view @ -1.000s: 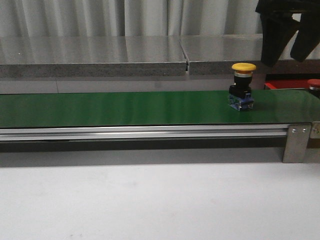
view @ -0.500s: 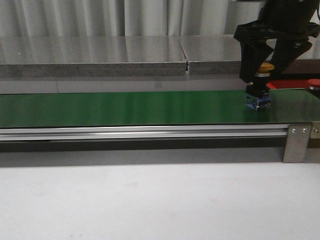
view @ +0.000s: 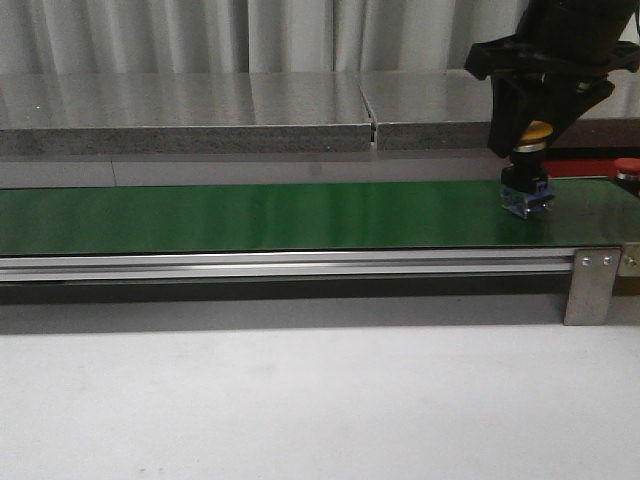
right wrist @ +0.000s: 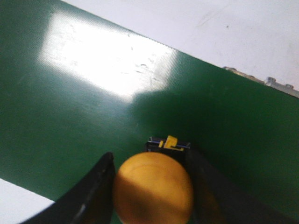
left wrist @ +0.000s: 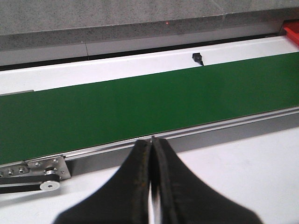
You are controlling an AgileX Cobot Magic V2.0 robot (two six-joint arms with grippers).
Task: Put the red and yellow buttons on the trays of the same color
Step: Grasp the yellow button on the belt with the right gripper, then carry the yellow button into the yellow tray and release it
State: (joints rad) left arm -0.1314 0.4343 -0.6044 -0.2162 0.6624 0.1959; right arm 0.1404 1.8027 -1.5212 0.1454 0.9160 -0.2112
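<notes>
A yellow button with a yellow domed cap and a dark body stands on the green belt near its right end. My right gripper comes down over it, its fingers pressed against both sides of the cap. In the right wrist view the yellow button fills the space between the fingers of the right gripper. A red button sits at the far right edge on the red tray. My left gripper is shut and empty, in front of the belt. No yellow tray is in view.
The belt's aluminium rail and end bracket run along the front. A grey stone ledge lies behind the belt. A small black part sits behind the belt. A corner of the red tray shows in the left wrist view.
The yellow button rode right along the belt. My right gripper came down from the upper right over it and closed in on its cap, following it right.
</notes>
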